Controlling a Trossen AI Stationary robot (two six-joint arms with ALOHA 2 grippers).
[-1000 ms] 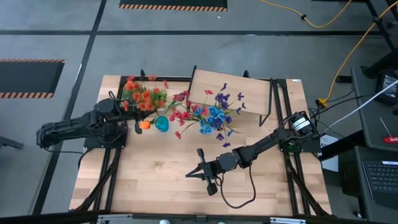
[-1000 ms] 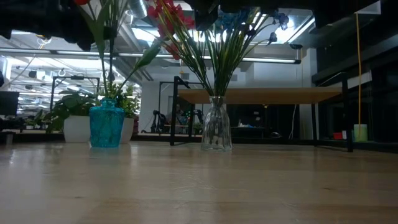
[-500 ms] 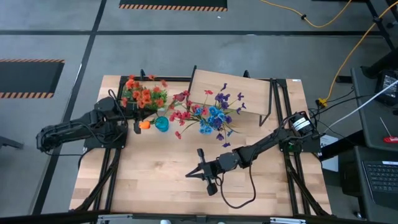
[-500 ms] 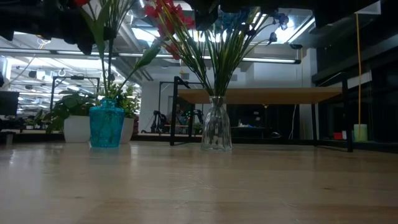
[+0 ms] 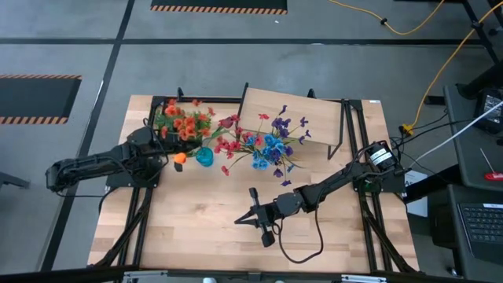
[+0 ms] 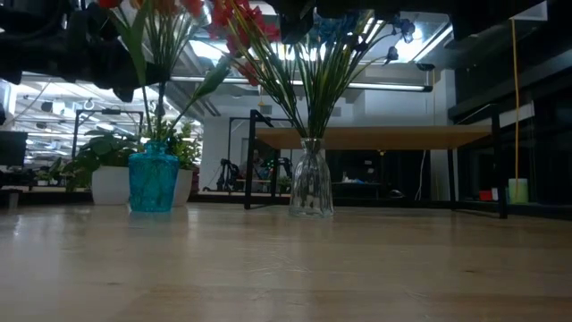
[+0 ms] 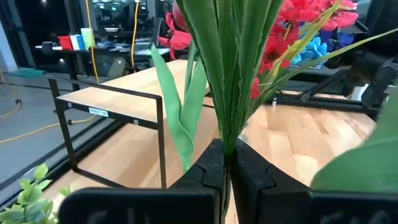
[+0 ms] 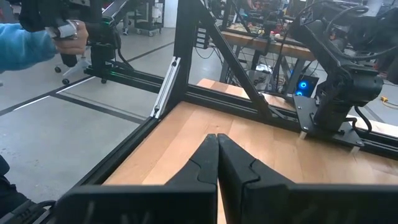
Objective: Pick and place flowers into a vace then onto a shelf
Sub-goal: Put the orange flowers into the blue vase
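Only the left wrist view shows the left pincer (image 7: 227, 177) clamping flower stems (image 7: 227, 93).

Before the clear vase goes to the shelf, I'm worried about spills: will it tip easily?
Probably top-heavy: the clear vase is narrow, while its flowers spread far wider above it. Glass likely slips and breaks. The right gripper, idle above the table, should grasp it low.

Four cameras: one overhead, one at desk level, one on each wrist.

The high view looks straight down on the whole desk (image 5: 236, 228) and both arms. The low view looks level across it, sharing the blue vase (image 6: 153, 182), clear vase (image 6: 311, 184) and shelf (image 6: 375, 137) with the high view. The left wrist camera sits very close on stems (image 7: 225, 68); the right wrist camera faces the desk edge, perhaps towards a person (image 8: 31, 46).
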